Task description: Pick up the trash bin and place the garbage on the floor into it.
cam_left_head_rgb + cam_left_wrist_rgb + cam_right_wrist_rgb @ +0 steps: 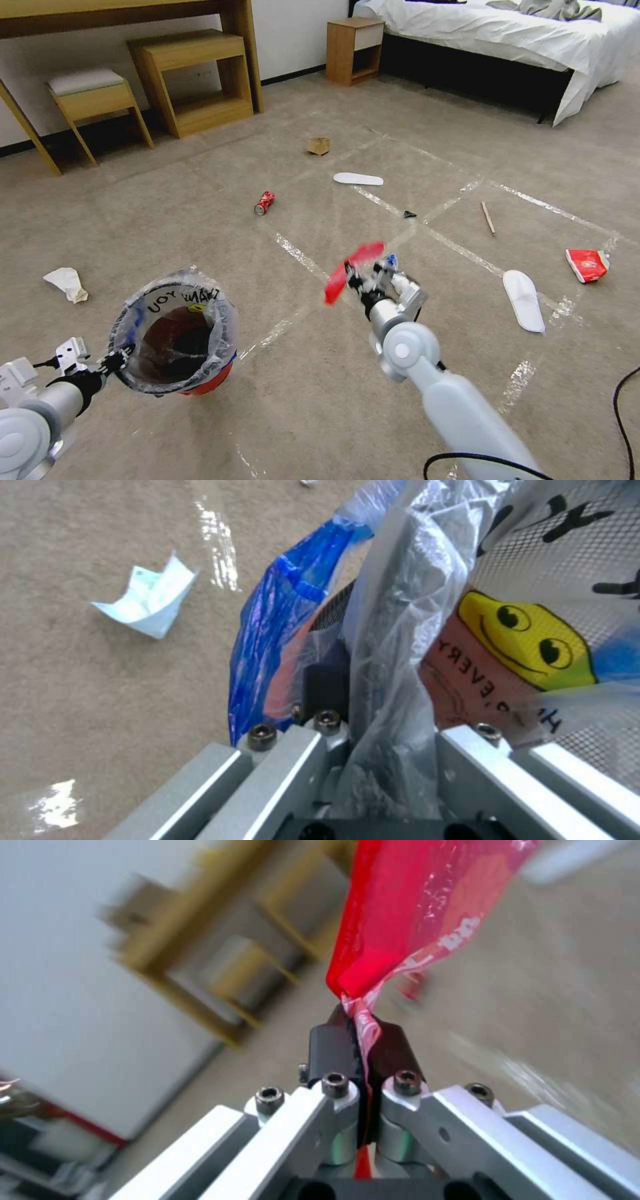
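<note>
Your left hand: clamped on the rim of the small round red trash bin, which hangs lifted above the beige-grey short carpet floor at its near-left part. In the left wrist view the clear crinkly plastic liner bag is pinched between the fingers, with black lettering and a yellow cartoon face on the plastic.

Your right hand: raised over the middle of the floor, fingers shut tight on the corner of a glossy red plastic wrapper, which stands up and out from the grip, clear of the carpet and apart from the bin.

You have these items lying loose on the floor:
- white crumpled paper, near the left edge, just beyond the bin;
- crushed red drinks can, on its side, centre;
- small brown cardboard box, farther back, toward the wooden furniture;
- flat white slipper, behind the can and to its right;
- second flat white slipper, right side, across a tape strip;
- thin wooden stick, right of centre;
- crumpled red-and-white wrapper, near the right edge;
- small dark scrap, on a tape line; too small to identify.

Shiny clear tape strips cross the carpet in a grid.
</note>
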### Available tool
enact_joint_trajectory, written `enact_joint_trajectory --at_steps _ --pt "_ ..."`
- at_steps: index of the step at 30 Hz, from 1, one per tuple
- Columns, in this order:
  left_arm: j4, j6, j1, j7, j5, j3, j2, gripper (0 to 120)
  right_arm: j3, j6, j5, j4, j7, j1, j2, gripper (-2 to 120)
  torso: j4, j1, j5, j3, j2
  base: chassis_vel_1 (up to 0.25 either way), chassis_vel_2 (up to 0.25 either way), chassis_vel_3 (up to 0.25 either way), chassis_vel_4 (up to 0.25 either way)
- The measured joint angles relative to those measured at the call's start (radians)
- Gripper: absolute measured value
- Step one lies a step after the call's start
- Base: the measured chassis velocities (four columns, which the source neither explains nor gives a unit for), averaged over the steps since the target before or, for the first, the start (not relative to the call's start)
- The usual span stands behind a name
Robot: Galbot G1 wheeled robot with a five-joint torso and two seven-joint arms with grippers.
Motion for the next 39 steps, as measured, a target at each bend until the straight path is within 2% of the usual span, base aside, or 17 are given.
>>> enact_joint_trajectory --at_steps 1,2,5,11,19,26,39 --pt "-0.007 0.002 0.002 -0.002 -0.008 0.002 0.004 0 -0.026 0.028 0.016 0.034 -0.022 0.028 -0.039 0 0.0000 0.000 -0.0002 0.000 0.000 0.000 0.000 0.000 0.000" --pt "-0.007 0.002 0.002 -0.002 -0.008 0.002 0.004 0 -0.026 0.028 0.016 0.034 -0.022 0.028 -0.039 0 0.0000 0.000 -0.0002 0.000 0.000 0.000 0.000 0.000 0.000" --pt "-0.028 0.008 0.010 -0.006 -0.019 0.013 0.011 0 -0.095 0.095 0.043 0.098 -0.085 0.115 -0.113 0 0.0000 0.000 -0.0001 0.000 0.000 0.000 0.000 0.000 0.000" --pt "-0.056 0.015 0.014 -0.013 -0.034 0.026 0.016 0 -0.206 0.172 0.083 0.141 -0.173 0.257 -0.148 0 0.0000 0.000 -0.0003 0.000 0.000 0.000 0.000 0.000 0.000" --pt "-0.086 0.019 0.018 -0.027 -0.067 0.013 0.028 0 -0.404 0.223 0.084 0.079 -0.279 0.414 -0.118 0 0.0001 0.000 -0.0002 0.000 0.000 0.000 0.000 0.000 0.000" --pt "-0.119 0.020 0.024 -0.032 -0.081 0.000 0.026 0 -0.575 0.249 0.031 0.004 -0.356 0.550 -0.070 0 0.0001 0.000 -0.0004 0.000 0.000 0.000 0.000 0.000 0.000" --pt "-0.158 0.019 0.045 -0.034 -0.088 -0.025 0.011 0 -0.706 0.266 -0.079 -0.074 -0.393 0.630 -0.025 0 -0.0001 0.000 -0.0003 0.000 0.000 0.000 0.000 0.000 0.000"
